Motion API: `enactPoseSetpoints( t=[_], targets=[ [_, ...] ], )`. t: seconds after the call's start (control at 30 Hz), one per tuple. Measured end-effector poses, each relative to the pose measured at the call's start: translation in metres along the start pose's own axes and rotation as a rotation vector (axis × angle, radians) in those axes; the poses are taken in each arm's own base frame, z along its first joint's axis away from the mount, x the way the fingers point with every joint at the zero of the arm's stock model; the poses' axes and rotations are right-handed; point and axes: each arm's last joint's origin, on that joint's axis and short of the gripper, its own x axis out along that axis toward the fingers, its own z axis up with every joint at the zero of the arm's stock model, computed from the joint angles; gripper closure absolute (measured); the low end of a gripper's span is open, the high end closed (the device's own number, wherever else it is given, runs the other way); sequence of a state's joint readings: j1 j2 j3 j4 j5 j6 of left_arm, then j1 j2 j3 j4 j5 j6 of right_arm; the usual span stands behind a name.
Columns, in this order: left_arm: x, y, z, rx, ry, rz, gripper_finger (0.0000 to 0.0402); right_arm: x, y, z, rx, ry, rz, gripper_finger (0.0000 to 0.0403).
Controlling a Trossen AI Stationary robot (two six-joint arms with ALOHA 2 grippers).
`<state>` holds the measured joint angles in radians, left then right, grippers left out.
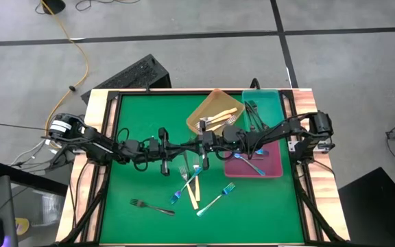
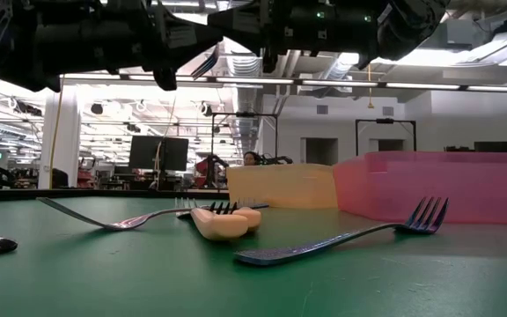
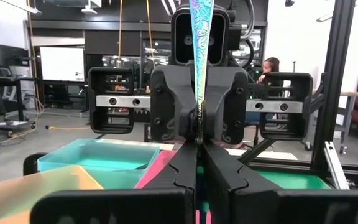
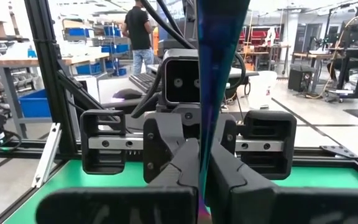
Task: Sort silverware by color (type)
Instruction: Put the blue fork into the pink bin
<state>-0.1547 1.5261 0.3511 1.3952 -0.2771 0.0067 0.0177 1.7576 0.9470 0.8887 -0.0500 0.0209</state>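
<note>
Above the middle of the green surface (image 1: 136, 178) the two arms meet nose to nose, and both clamp the same iridescent fork (image 3: 199, 56). The left end effector (image 3: 197, 140) has its fingers pressed shut on the fork's thin shaft, which rises straight up between them in the left wrist view; the right end effector (image 4: 202, 155) is likewise closed on it, the blue-teal shaft filling the narrow gap between its fingers in the right wrist view. From above, the meeting point lies near the centre of the surface, just in front of the orange tray (image 1: 208, 110), with the left arm reaching in from the left edge and the right arm from the right edge. The orange tray holds cream-handled forks (image 1: 219, 115), the teal tray (image 1: 269, 103) behind the right arm holds black forks (image 1: 254, 110), and the pink tray (image 1: 274, 168) holds blue pieces (image 1: 249, 165). Still loose on the surface, below and in front of the joined end effectors, are two cream-handled forks (image 1: 192, 193), two blue-teal forks (image 1: 217, 199) and, well apart toward the left front, a black fork (image 1: 151, 206). In the low view a blue fork (image 2: 341, 239) lies on the surface just before the pink tray wall, with the cream handle ends beside it and both arms hanging overhead.
</note>
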Motion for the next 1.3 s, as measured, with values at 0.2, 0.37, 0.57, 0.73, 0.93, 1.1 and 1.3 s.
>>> enactPoseSetpoints(
  t=[0.2, 0.37, 0.57, 0.73, 0.93, 1.1, 1.3],
  targets=[
    [0.0, 0.0, -0.001, -0.006, 0.005, 0.008, 0.0402, 0.0, 0.0, -0.001, 0.001, 0.014, -0.006, 0.0375],
    [0.0, 0.002, -0.005, -0.051, 0.047, 0.065, 0.0387, 0.0, -0.001, -0.003, 0.011, 0.031, -0.038, 0.0375],
    [0.0, 0.002, -0.009, -0.091, 0.088, 0.069, 0.0319, 0.0, -0.002, -0.004, 0.013, 0.031, -0.053, 0.0375],
    [-0.001, 0.002, -0.012, -0.105, 0.116, 0.075, 0.027, -0.001, -0.007, -0.002, 0.037, 0.039, -0.065, 0.0375],
    [-0.003, 0.002, -0.011, -0.112, 0.166, 0.07, 0.0235, -0.004, -0.014, 0.004, 0.047, 0.078, -0.094, 0.0375],
    [-0.008, 0.004, -0.003, -0.108, 0.236, 0.09, 0.0226, -0.013, -0.018, 0.014, 0.056, 0.18, -0.116, 0.0375],
    [-0.009, 0.005, 0.016, -0.084, 0.294, 0.134, 0.0225, -0.033, -0.018, 0.035, 0.062, 0.279, -0.127, 0.0375]
  ],
)
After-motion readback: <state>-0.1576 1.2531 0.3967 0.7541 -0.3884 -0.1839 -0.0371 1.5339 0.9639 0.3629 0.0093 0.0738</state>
